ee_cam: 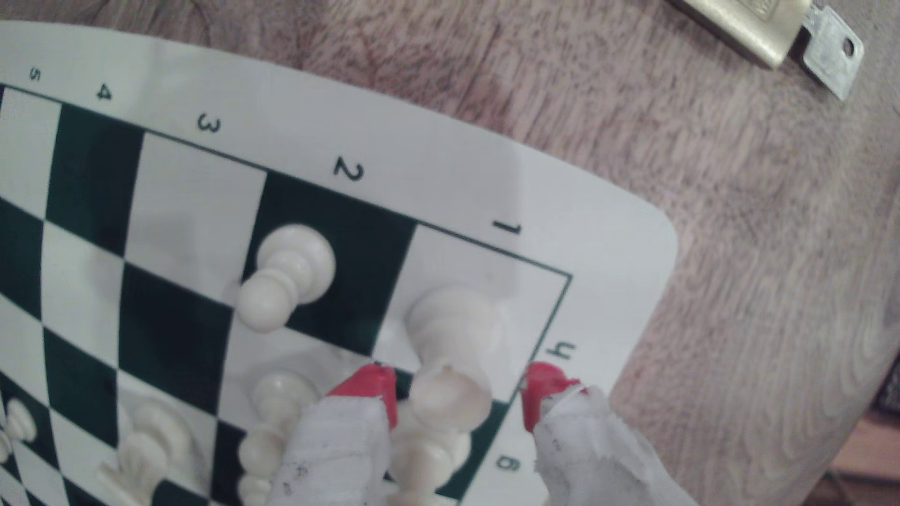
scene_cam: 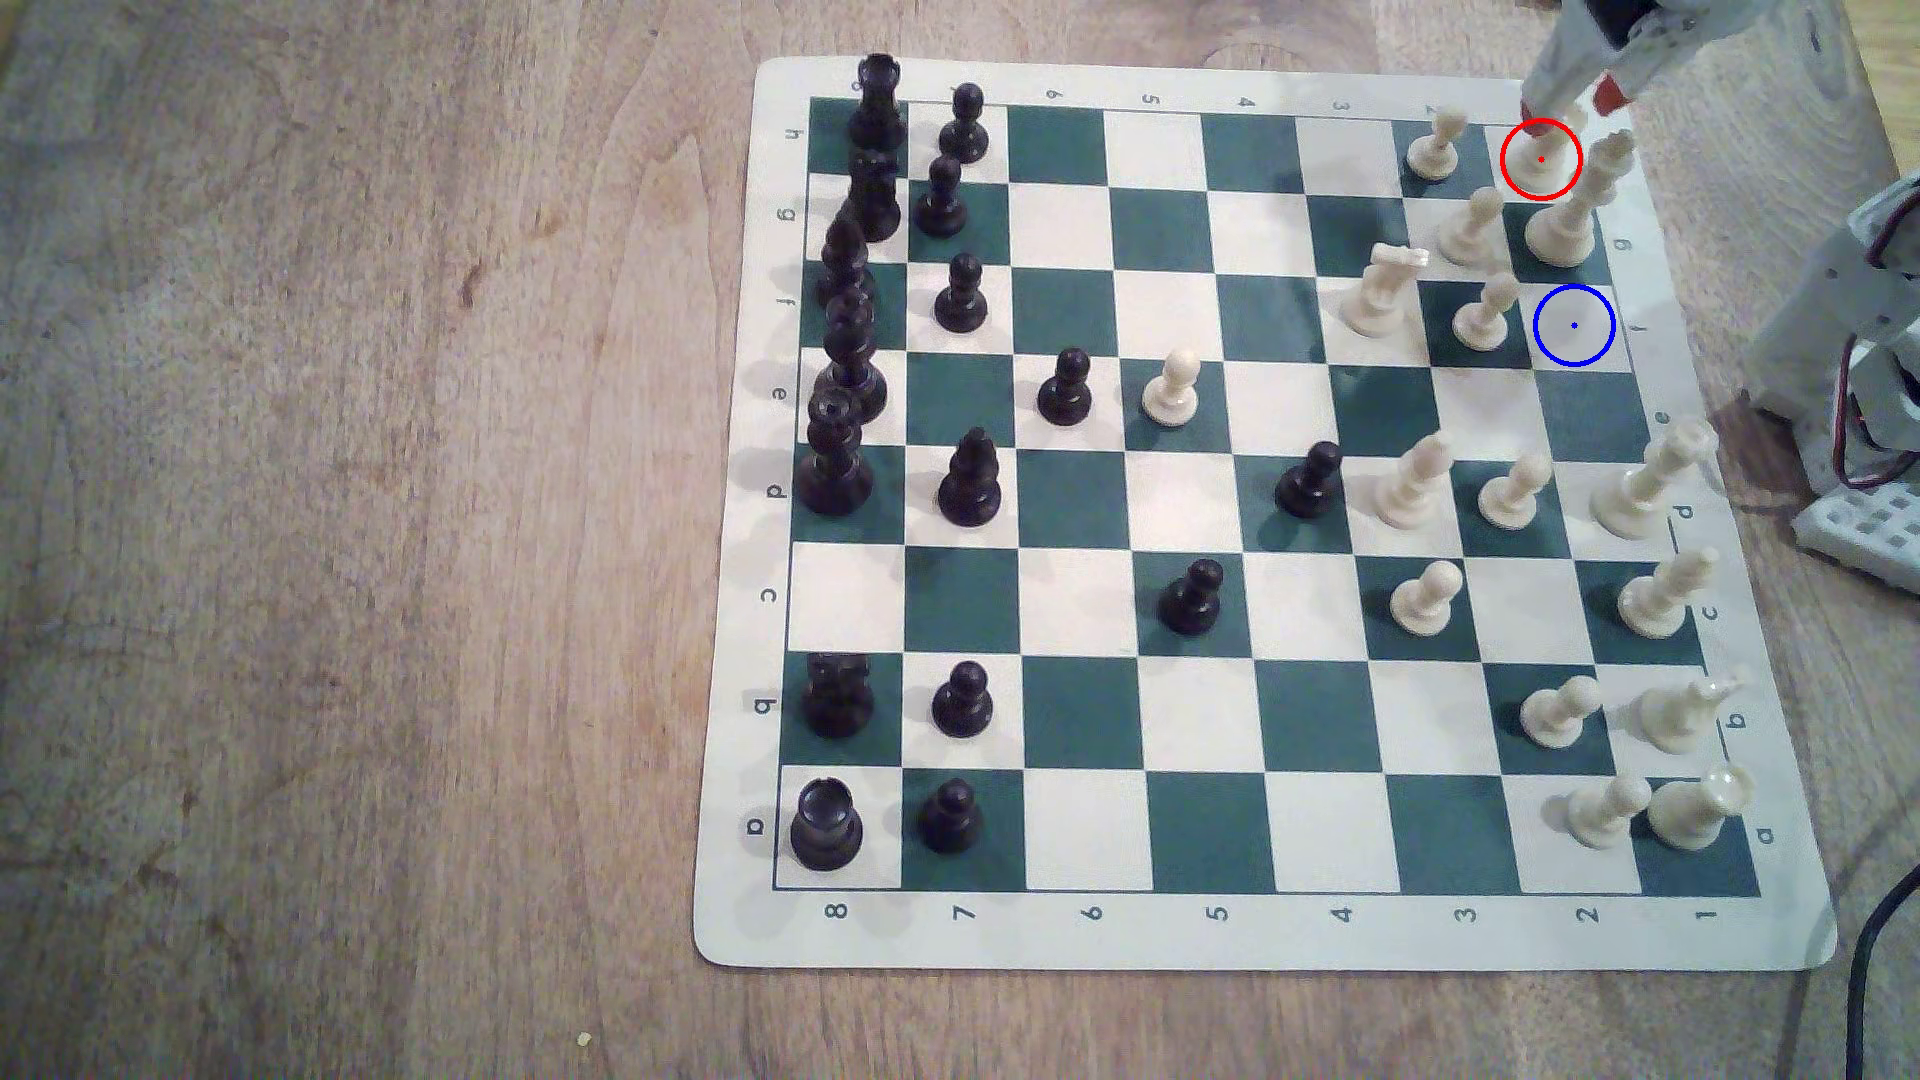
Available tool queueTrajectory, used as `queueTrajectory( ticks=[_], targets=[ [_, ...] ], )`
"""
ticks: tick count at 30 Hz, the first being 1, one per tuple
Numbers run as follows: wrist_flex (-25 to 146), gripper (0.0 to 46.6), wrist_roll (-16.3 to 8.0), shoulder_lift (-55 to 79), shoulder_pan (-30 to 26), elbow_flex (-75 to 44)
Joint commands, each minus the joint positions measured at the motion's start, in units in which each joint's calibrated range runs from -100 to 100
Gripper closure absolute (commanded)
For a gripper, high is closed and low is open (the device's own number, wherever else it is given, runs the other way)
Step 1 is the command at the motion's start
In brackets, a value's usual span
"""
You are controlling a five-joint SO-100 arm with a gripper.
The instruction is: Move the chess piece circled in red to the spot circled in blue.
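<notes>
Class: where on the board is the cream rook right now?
The cream rook stands on the light corner square by labels 1 and h, at the exterior view's top right, between the open gripper's red fingertips.

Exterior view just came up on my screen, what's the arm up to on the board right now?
The arm has its tool down at the board's corner square, ringed in red, where the cream rook stands. The red-tipped fingers are spread on either side of the rook and not closed on it, so it still sits on its square. The blue-ringed target square is bare, two squares along the same edge rank, past a taller cream piece.
</notes>
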Motion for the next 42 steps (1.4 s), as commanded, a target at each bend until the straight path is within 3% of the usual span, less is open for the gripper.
queueTrajectory(
  ticks=[1, 16, 20, 26, 42],
  targets=[
    [-0.7, 32.2, -0.05, -0.13, -0.34, -0.7],
    [-1.27, 34.1, -0.49, 0.97, -2.06, -0.34],
    [-1.27, 37.4, -0.49, 0.8, -2.06, -0.16],
    [-1.27, 46.1, -0.44, 0.8, -2.22, 0.02],
    [3.56, 46.4, 0.49, -13.71, -0.89, -3.97]
  ],
)
